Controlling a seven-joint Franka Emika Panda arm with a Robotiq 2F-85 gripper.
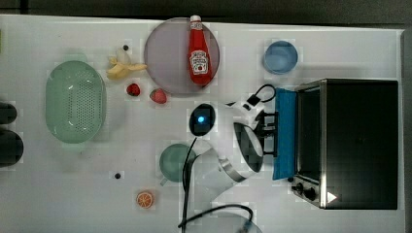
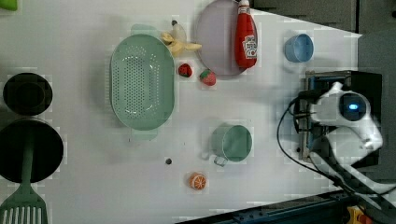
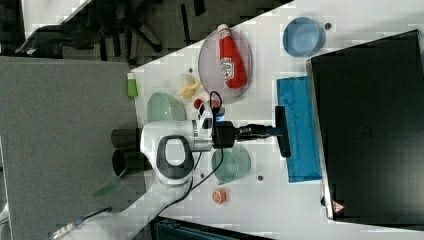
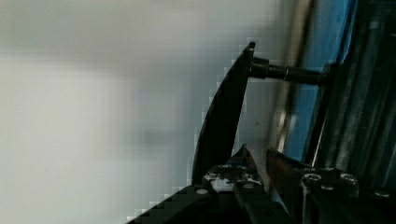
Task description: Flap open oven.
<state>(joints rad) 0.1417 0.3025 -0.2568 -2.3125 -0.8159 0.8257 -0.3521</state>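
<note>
The oven (image 1: 359, 143) sits at the 3 o'clock side of the white desk (image 1: 58, 194) in the top view, a black box with a silver front frame and two black knobs (image 1: 305, 189) at the lower end of that frame. Its blue-tinted glass door (image 1: 285, 133) is swung only partway down and is still tilted, reaching out toward 9 o'clock from the oven's front.

The claw (image 3: 272, 131) is at the door's outer edge, on the dark bar handle (image 3: 283, 131). In the right view the arm reaches in from 9 o'clock and the claw meets the middle of the bar. In the wrist view the two fingers (image 4: 243, 163) stand only a narrow gap apart, one against the handle's (image 4: 224, 121) inner face and the other on the door's side; whether they actually pinch the bar or merely hook it I cannot tell.

Elsewhere in the top view: a ketchup bottle (image 1: 199, 53) lies on a grey plate (image 1: 160, 53) at 12 o'clock, a blue bowl (image 1: 281, 57) stands just beyond the oven toward 1 o'clock, and a green colander (image 1: 75, 101) is at 9 o'clock. A green cup (image 1: 174, 162) rests beside the arm, with an orange slice (image 1: 145, 199) near 7 o'clock.
</note>
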